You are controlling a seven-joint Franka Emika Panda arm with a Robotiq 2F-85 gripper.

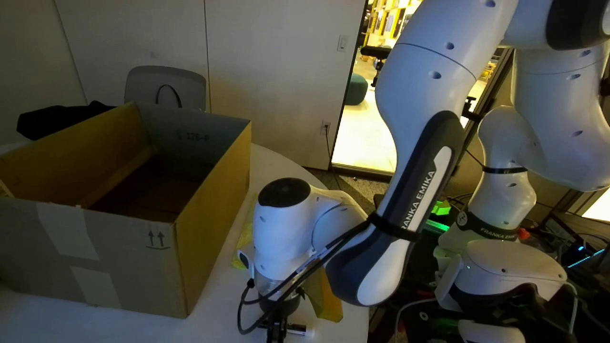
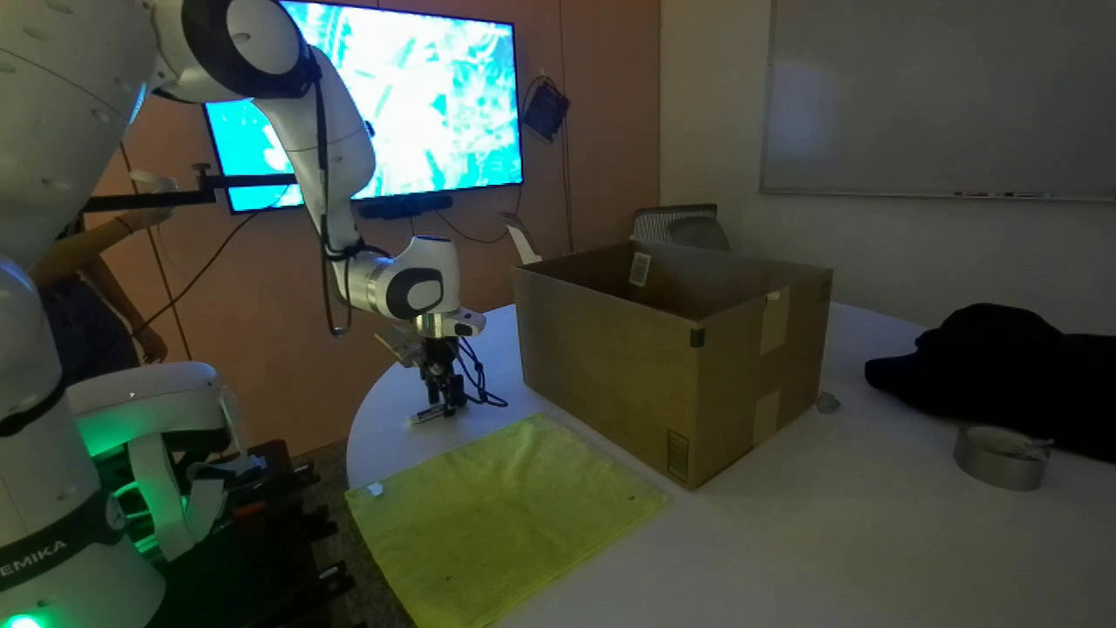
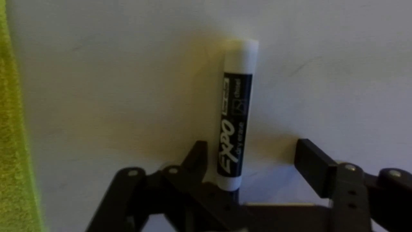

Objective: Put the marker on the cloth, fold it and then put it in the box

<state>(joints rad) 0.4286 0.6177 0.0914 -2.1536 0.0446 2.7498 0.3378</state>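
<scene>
Fingers [image 3: 313, 167] are well parted, holding nothing, astride the marker [image 3: 236, 119] on the desk [image 2: 741, 549] — it lies nearer one side, so centring before closing is advised — with the cloth [image 2: 514, 523] unfolded nearby and the box [image 2: 610, 375] just beside it.

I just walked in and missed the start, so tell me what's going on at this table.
The robot's gripper is low over the white table, jaws open, with the marker lying between them, not yet gripped. It is probably about to pick it up. The yellow-green cloth lies spread out and unfolded, with no marker on it, beside the cardboard box, which stands open on the same table.
</scene>
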